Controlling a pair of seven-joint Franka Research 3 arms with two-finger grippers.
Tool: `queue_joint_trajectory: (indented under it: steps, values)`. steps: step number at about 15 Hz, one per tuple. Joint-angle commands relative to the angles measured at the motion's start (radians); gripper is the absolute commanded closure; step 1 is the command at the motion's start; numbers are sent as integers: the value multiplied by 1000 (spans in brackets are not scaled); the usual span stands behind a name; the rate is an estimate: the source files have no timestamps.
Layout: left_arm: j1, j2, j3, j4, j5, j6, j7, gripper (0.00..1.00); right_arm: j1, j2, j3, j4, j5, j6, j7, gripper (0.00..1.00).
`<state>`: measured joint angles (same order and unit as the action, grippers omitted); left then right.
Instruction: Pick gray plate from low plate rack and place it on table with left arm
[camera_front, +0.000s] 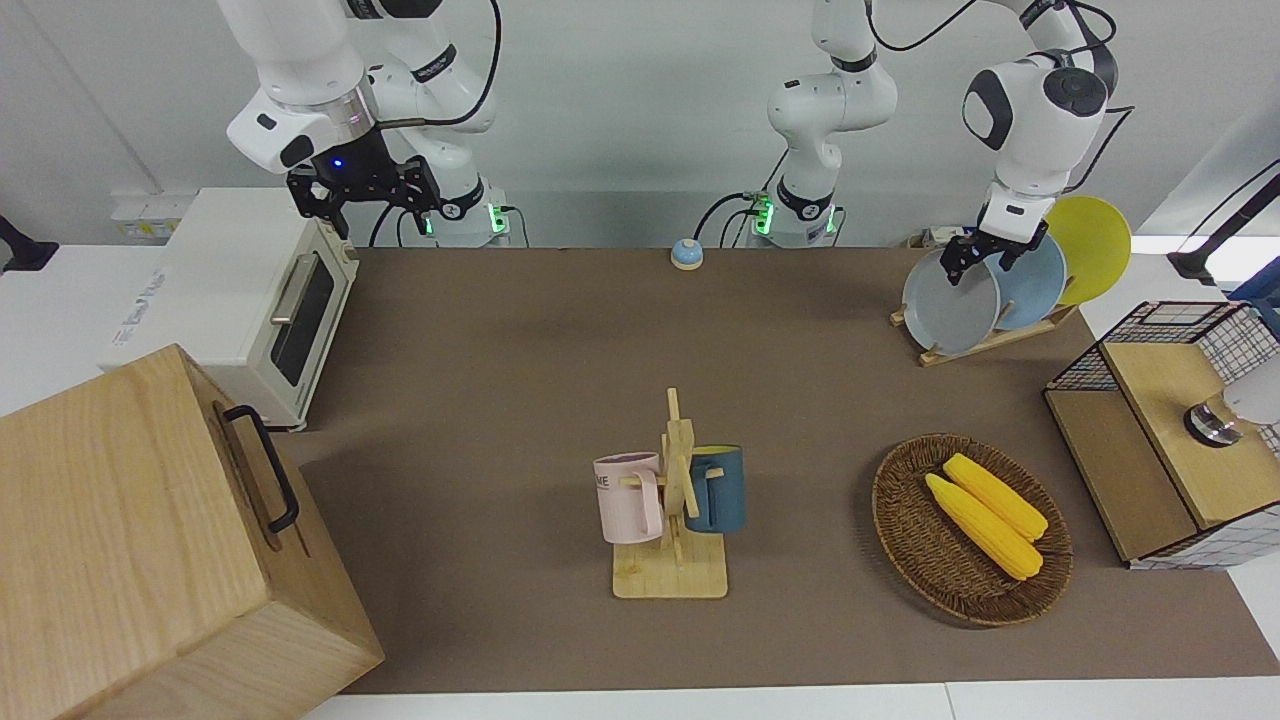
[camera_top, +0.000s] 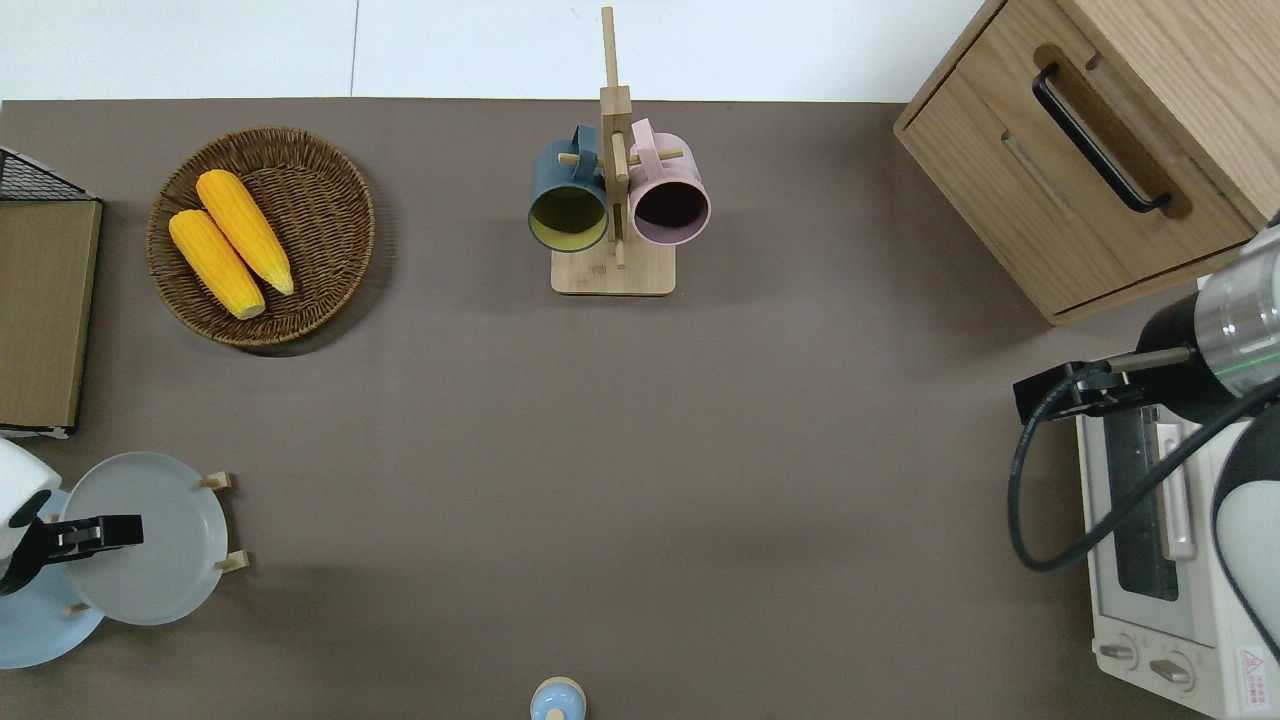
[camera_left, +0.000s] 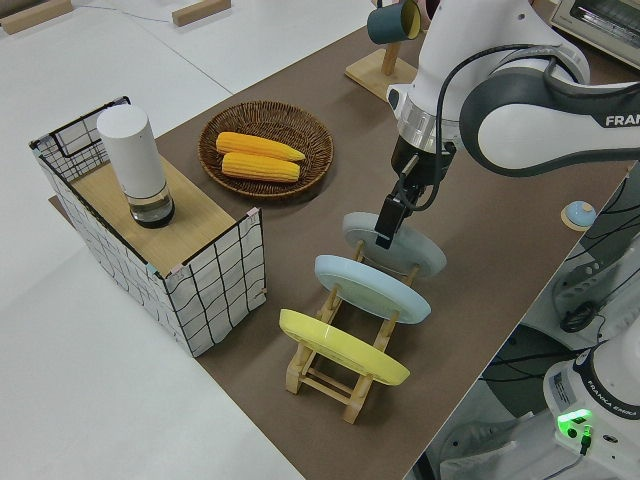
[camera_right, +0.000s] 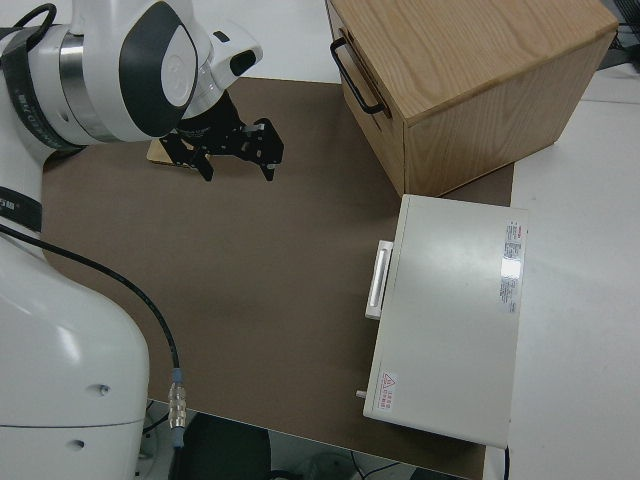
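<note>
Overhead view first: left gripper (camera_top: 118, 532) hanging over the gray plate (camera_top: 165, 565), reaching across its face toward the rim. Plate seated in the low plate rack (camera_front: 985, 342), at the end of the row nearest the middle of the table, leaning on slanted pegs. Hence the steep tilt, face turned toward the middle of the table. Light-blue plate (camera_front: 1038, 280) and yellow plate (camera_front: 1098, 245) lined up in the slots nearer the table's side edge, each tipped the same way.

From the left side view, gripper dropped onto the upper rim of the plate — sensible, since only that edge stands free of the pegs and of the blue plate beside it. Whether closed on the rim or merely straddling it: cannot tell. Not lifted yet, by the look of it.

Judged next: pull upward along the lean of the pegs, not straight across, to avoid dragging the rack. Then lay flat on the bare brown table (camera_top: 640, 450) — plenty of room toward the middle. Right gripper (camera_right: 236, 152) parked, spread open, holding nothing.
</note>
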<state>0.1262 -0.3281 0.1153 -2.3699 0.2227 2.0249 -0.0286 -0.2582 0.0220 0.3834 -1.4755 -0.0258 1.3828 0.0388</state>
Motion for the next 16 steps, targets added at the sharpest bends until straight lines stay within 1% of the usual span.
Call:
queue_joint_trajectory:
  steps: [1,2,4,6,8,9,11,14,16]
  values:
    - [12,0,-5,-23,21,34,-11,388,-24,-2,22,7,-6,-11,12,17]
    - [12,1,-3,-22,21,34,-11,516,-24,-2,20,7,-6,-11,12,17]
    - [12,1,-5,-20,21,34,-11,728,-24,-2,22,6,-6,-11,12,17]
    - [12,1,-5,-15,21,34,-11,870,-24,-2,22,6,-6,-11,12,17]
    - [12,1,-5,-8,27,32,-10,927,-24,-4,22,6,-6,-11,12,17]
    - [10,1,-6,-8,53,29,-11,938,-24,-2,22,7,-6,-11,12,17]
    - [9,0,-8,-2,76,25,-22,936,-24,-2,22,7,-6,-11,12,17]
    - [7,0,-8,20,73,11,-25,936,-24,-4,22,7,-6,-11,12,17]
    - [0,0,-9,55,58,-27,-27,936,-24,-2,22,6,-6,-11,12,17]
